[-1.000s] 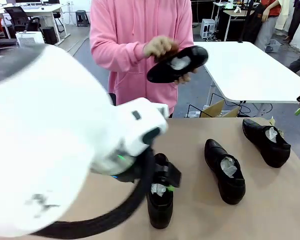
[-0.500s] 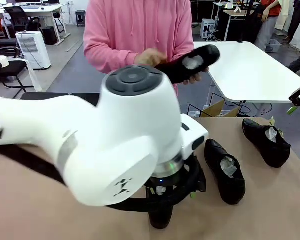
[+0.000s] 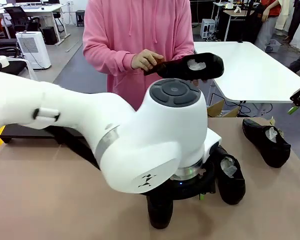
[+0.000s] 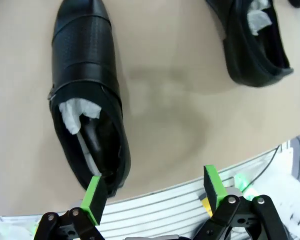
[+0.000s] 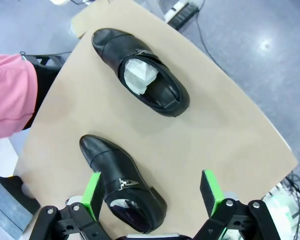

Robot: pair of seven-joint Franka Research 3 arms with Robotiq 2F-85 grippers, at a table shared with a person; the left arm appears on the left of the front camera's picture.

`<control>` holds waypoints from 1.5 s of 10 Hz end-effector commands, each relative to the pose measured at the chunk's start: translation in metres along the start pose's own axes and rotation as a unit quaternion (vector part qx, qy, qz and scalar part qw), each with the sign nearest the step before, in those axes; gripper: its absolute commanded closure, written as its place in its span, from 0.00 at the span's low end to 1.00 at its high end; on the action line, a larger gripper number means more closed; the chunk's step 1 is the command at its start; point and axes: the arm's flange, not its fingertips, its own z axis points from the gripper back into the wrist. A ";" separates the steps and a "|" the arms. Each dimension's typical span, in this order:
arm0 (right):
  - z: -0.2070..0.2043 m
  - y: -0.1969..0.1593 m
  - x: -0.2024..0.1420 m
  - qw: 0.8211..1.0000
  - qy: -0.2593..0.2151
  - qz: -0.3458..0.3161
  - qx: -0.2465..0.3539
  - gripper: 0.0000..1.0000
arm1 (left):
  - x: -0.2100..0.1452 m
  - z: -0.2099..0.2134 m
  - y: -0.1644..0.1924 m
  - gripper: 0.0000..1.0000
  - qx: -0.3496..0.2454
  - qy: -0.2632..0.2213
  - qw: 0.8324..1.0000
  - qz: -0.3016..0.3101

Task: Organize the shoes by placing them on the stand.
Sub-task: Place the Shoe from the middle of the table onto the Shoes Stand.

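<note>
Shoes lie three on the brown table [image 3: 40, 200], while a fourth is off it. A person [image 3: 135, 35] in a pink top stands at the far side and holds the fourth shoe [image 3: 190, 67] with both hands [image 3: 146, 60] above the table's far edge, its opening facing up.

The left arm [image 3: 140, 140] reaches across the middle and covers most of the near shoe [image 3: 160, 217], whose toe points away from the robot's side. In the left wrist view the left gripper [image 4: 154, 189] hangs over that shoe's heel end, its jaws spread wide with nothing between them. One green pad [image 4: 94, 192] sits right at the heel rim, though whether it touches is hard to tell. White paper [image 4: 75, 112] is stuffed into the shoe's opening.

The middle shoe [image 3: 231, 175] lies just beside the arm's wrist. The right shoe [image 3: 267, 140] lies apart from it, near the table's right edge.

The right gripper [image 5: 151, 192] hovers high over the right part of the table, jaws wide apart and empty, looking down on two shoes.

A low black slab at the table's left, partly hidden behind the arm, looks like the stand [image 3: 25, 132], and the three shoes on the table lie well away from it
</note>
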 end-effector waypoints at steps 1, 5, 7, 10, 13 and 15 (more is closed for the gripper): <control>0.000 -0.002 0.001 1.000 -0.001 0.007 0.003 0.00 | 0.017 -0.024 -0.017 0.00 0.004 -0.012 0.999 0.032; 0.000 -0.002 0.001 1.000 -0.001 0.007 0.003 0.00 | 0.032 -0.056 -0.008 0.00 0.010 -0.008 0.999 0.050; 0.000 -0.002 0.001 1.000 -0.001 0.007 0.003 0.00 | 0.032 -0.067 -0.005 0.00 0.023 0.009 0.998 0.050; 0.000 -0.002 0.001 1.000 -0.001 0.007 0.003 0.00 | 0.031 -0.067 0.000 0.34 0.044 0.004 0.999 0.032; 0.000 -0.002 0.001 1.000 -0.001 0.007 0.003 0.00 | 0.031 -0.064 0.005 0.86 0.047 0.011 0.998 0.026; 0.000 -0.002 0.001 1.000 -0.001 0.007 0.003 0.00 | 0.031 -0.064 0.012 1.00 0.054 0.015 0.998 0.025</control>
